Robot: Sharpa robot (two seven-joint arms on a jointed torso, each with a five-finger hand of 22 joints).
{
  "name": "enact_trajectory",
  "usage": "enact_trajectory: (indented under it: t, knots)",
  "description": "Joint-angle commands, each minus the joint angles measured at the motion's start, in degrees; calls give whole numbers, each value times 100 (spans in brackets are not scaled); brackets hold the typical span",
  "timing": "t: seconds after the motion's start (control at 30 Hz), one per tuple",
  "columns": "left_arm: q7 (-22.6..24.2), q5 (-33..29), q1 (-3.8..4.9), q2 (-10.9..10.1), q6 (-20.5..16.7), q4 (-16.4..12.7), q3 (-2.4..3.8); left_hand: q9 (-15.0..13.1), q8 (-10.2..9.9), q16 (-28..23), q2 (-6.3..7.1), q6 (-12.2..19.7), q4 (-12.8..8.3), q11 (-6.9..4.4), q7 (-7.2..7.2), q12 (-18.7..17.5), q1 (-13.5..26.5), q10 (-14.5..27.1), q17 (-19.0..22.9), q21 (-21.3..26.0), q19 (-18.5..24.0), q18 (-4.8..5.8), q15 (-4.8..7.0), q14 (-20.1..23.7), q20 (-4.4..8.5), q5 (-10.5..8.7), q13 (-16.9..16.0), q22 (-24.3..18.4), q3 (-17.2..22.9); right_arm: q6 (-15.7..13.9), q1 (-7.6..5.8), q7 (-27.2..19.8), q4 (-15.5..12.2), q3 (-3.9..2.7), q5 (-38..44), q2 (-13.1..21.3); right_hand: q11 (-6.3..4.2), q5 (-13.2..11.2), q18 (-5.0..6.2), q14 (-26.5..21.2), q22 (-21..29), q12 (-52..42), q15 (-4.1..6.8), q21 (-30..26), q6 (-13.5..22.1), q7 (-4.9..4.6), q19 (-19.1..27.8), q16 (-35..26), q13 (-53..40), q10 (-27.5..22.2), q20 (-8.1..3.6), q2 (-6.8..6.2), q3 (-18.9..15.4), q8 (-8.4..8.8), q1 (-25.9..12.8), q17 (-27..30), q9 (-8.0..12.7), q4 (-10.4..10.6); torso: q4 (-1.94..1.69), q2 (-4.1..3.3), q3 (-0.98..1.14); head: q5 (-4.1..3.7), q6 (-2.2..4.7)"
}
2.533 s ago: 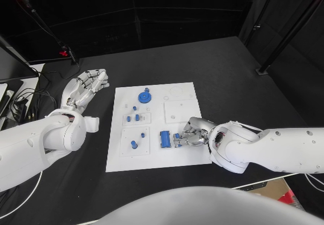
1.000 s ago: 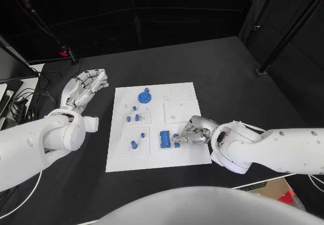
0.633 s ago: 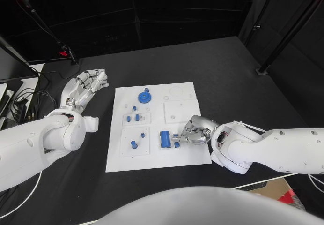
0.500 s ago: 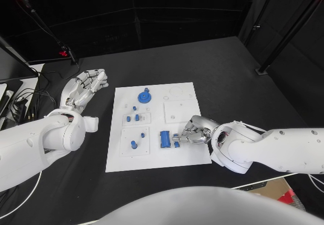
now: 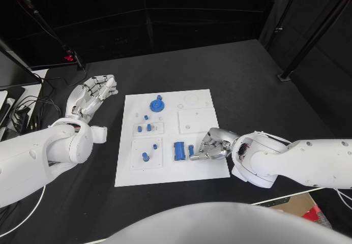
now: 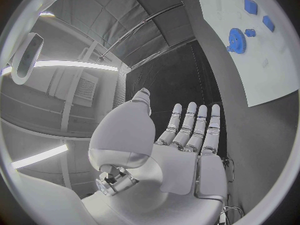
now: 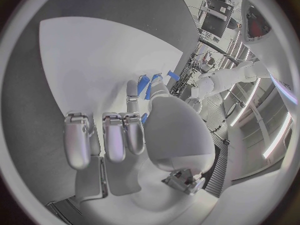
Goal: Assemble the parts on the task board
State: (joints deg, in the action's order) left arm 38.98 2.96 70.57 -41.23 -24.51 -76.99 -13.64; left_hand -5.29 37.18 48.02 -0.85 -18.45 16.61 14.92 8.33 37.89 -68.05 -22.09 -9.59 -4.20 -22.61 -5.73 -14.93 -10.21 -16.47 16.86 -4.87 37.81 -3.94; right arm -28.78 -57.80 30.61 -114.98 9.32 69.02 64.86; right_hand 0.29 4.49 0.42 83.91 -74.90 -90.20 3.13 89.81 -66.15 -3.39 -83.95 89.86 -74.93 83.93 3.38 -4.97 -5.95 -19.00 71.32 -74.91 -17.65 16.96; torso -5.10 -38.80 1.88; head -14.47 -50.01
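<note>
The white task board (image 5: 202, 101) lies in the middle of the black table. My right hand (image 5: 211, 150) rests at the board's near right part. Its thumb and fingertips are beside a small blue piece (image 5: 191, 150) just right of an upright blue block (image 5: 179, 150). In the right wrist view a sliver of that piece (image 7: 144, 117) shows beside the thumb, with the block (image 7: 144, 83) past a stretched finger. A blue gear (image 5: 157, 105) sits at the board's far side. My left hand (image 5: 92, 95) is held open above the table, left of the board.
Small blue pieces stand in an oblong inset (image 5: 147, 127) at the board's middle left. More lie in the near left inset (image 5: 149, 153). Cables and a dark box (image 5: 18, 109) sit at the table's left edge. A post (image 5: 286, 76) stands at the far right.
My right hand has slid slightly toward the near right. The small blue piece now shows more fully beside the block. The left hand has not moved.
</note>
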Motion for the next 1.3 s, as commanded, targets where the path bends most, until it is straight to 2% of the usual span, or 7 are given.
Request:
enact_trajectory:
  t: [0.03,0.5,0.73,0.83,0.93,1.07,1.3]
  knots:
    - [275,-1,9,9,44,0,5,6,33,25,-59,40,10,-13,858,39,-11,43,5,11,39,80,13,-40,-20,32,6,-9,-38,255,-4,32,28,0,30,-34,-55,-30,-42,609,-1510,20,47,19,51,17,-605,14,-1507,607,-43,0,63,-73,46,-1509,-80,-10,-6,0,3,-5,1]
    - [274,-1,9,12,49,0,5,6,33,25,-59,40,10,-13,858,39,-11,43,5,11,39,80,13,-40,-20,32,6,-9,-38,105,-3,71,154,0,45,-129,-66,108,-42,609,-1510,20,54,19,265,27,-605,14,-1507,607,-53,332,78,-317,76,-1509,-379,-24,-1,3,-2,1,1]
    - [287,-1,8,9,41,-4,5,14,47,43,-77,38,10,-14,857,54,-32,46,26,6,29,77,15,-51,-20,39,17,8,-46,457,-3,234,174,0,59,-175,-60,224,-42,609,-1510,20,52,19,374,19,-605,14,-1507,607,-52,370,36,-372,165,-1509,-468,-47,-6,3,2,-3,1]
    - [290,-1,8,3,35,-6,5,17,53,53,-84,35,10,-14,856,62,-39,45,34,5,30,76,16,-60,-20,39,21,6,-51,681,-3,339,178,0,94,-190,-67,454,-42,609,-1510,20,54,19,440,29,-605,14,-1507,607,-52,381,60,-429,424,-1509,-545,-117,-5,2,2,0,1]
    - [288,-1,8,-2,34,-8,5,17,53,53,-84,35,10,-14,856,62,-39,45,34,5,30,76,16,-60,-20,39,21,6,-51,793,-3,387,175,0,115,-197,-80,539,-42,609,-1510,20,59,19,469,46,-605,14,-1507,607,-55,390,80,-479,640,-1509,-603,-182,-6,2,1,-2,1]
    - [286,-1,8,-6,34,-9,5,17,53,53,-84,35,10,-14,856,62,-39,45,34,5,30,76,16,-60,-20,39,21,6,-51,732,-3,355,164,0,133,-205,-90,552,-42,609,-1510,20,65,19,487,57,-605,14,-1507,607,-59,401,97,-518,797,-1509,-649,-226,2,0,-2,2,1]
    - [283,-1,7,-7,40,-8,5,17,53,53,-84,35,10,-14,856,62,-39,45,34,5,30,76,16,-60,-20,39,21,6,-51,342,-3,129,148,0,140,-191,-96,595,-42,609,-1510,20,69,19,493,62,-605,14,-1507,607,-62,401,100,-541,863,-1509,-676,-234,-4,1,2,-9,1]
